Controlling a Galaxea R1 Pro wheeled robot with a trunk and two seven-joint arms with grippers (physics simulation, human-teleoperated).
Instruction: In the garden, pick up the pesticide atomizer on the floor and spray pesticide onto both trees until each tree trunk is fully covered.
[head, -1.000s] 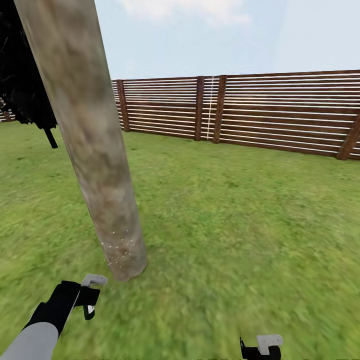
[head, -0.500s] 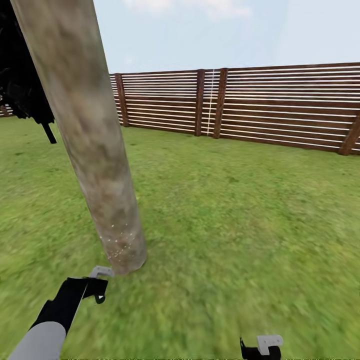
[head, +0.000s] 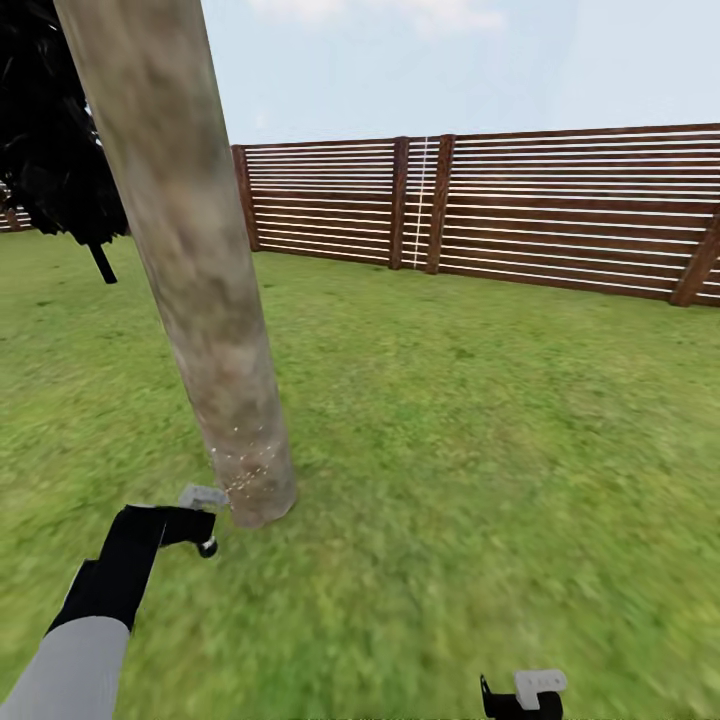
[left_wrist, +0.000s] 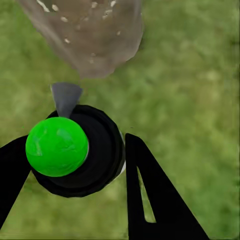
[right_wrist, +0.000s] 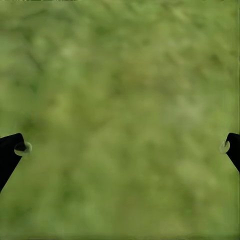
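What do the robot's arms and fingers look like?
The left arm has a smooth pale grey sleeve that turns into a black wrist section. The left gripper is black, with a small pale grey tip. In the left wrist view its fingers are flat, black and pointed, one with a narrow slot. The right gripper looks the same: black with a pale grey tip. No cables or markings show.

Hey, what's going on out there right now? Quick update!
Left gripper shut on the sprayer, aimed at the tree trunk. White specks near its base only. Right gripper open over grass. Nothing in the way.
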